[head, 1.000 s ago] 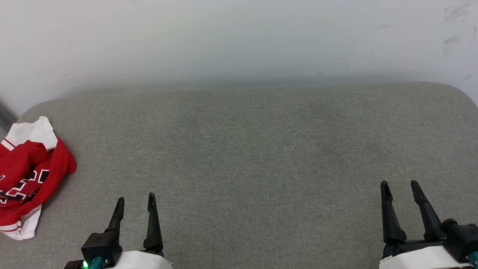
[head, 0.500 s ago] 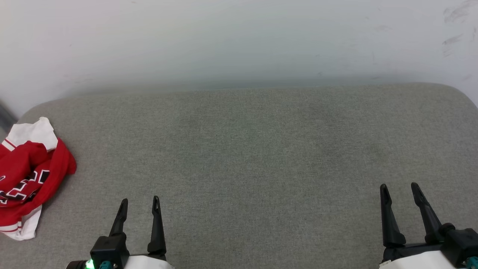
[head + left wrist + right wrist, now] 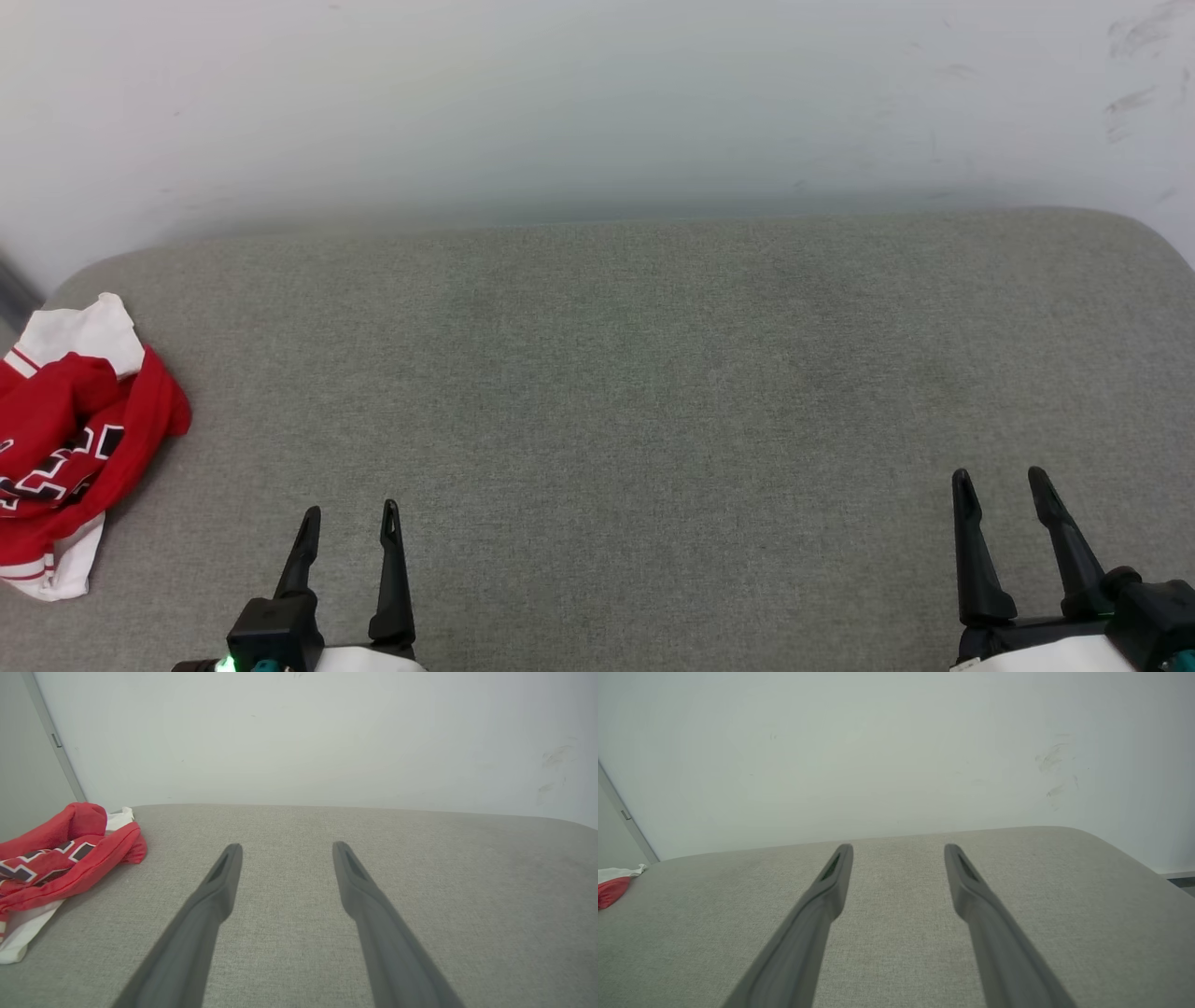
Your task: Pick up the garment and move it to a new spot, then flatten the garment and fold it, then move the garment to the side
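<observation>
Garment: you find the garment at the far left edge of the desk, crumpled in a heap. It is mostly red, with white sleeve cloth at its far end and at its near end, and black letters with white edges show in the folds. The left border of the head view cuts off part of it.

Left gripper: the left gripper is at the lower left of the head view, over the near part of the desk. It is to the right of the garment and apart from it, with bare grey fabric between them.

Left fingers: the two dark fingers stand well apart and hold nothing. In the left wrist view you see only desk fabric in the gap, and the garment lies to their left.

Right gripper: the right gripper is at the lower right, well apart from the garment — nearly the whole width of the desk lies between them.

Right fingers: these fingers are also spread wide, with nothing between them.

Contact: no fingertip touches the fabric.

Desk: it has a grey woven cover and rounded far corners.

Wall: the wall behind the desk is pale — a few dark scuff marks show at its upper right.
</observation>
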